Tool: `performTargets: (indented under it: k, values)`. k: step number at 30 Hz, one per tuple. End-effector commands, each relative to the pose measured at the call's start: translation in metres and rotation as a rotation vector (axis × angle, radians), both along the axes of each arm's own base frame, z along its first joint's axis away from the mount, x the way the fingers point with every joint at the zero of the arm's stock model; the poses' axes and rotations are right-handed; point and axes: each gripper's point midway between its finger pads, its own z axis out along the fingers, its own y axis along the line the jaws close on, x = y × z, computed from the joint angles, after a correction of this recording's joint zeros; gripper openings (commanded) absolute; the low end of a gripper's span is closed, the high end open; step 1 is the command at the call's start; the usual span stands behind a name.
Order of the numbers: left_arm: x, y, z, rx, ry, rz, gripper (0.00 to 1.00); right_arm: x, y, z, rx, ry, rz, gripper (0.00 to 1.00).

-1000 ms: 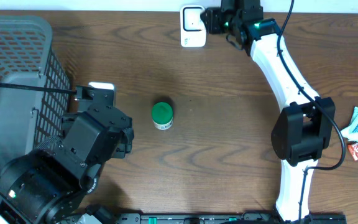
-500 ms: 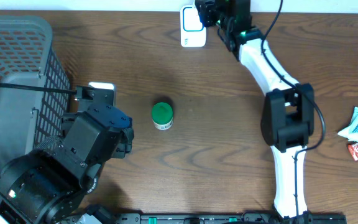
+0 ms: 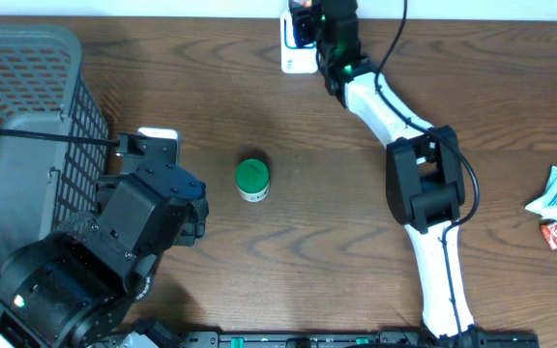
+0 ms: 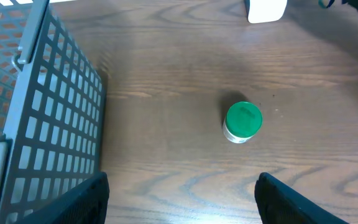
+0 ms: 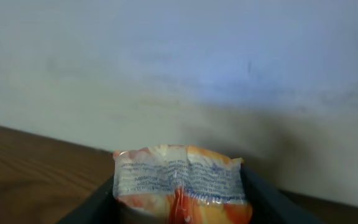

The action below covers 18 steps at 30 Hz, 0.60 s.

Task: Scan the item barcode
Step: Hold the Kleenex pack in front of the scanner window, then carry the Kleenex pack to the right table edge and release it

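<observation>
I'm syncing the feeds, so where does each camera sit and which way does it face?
Overhead: above the table, looking straight down; left arm and right arm show.
Left wrist: on the left arm, angled down at the green-lidded jar and basket; open left gripper at the bottom.
Right wrist: low by the far edge, facing the wall; right gripper holds an orange-white packet.
Shared: overhead and left wrist both see jar, basket, white scanner.

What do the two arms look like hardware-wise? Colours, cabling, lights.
Right arm: white tubular links, black joint housings, a green light near the wrist, a thin black cable trailing off it. Left arm: bulky black housings, a small green light, its own black cable. Left gripper and right gripper both have dark fingers.
</observation>
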Motion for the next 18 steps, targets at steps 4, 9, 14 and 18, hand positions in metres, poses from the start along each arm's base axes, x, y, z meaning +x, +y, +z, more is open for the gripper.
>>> performTargets:
  k: [4,9,14,18]
  values:
    - [0.0,0.003,0.003,-0.004,-0.011,0.02,0.75,0.005,-0.014,-0.017,-0.075,0.024,-0.056,0.49]
    - [0.0,0.003,0.003,-0.004,-0.012,0.02,0.75,-0.003,-0.026,0.012,-0.112,0.082,-0.093,0.48]
    - [0.0,0.003,0.003,-0.004,-0.011,0.02,0.75,-0.033,-0.07,0.048,-0.231,0.186,-0.238,0.47]
    - [0.0,0.003,0.003,-0.004,-0.011,0.02,0.75,-0.078,-0.134,0.06,-0.366,0.36,-0.392,0.43]
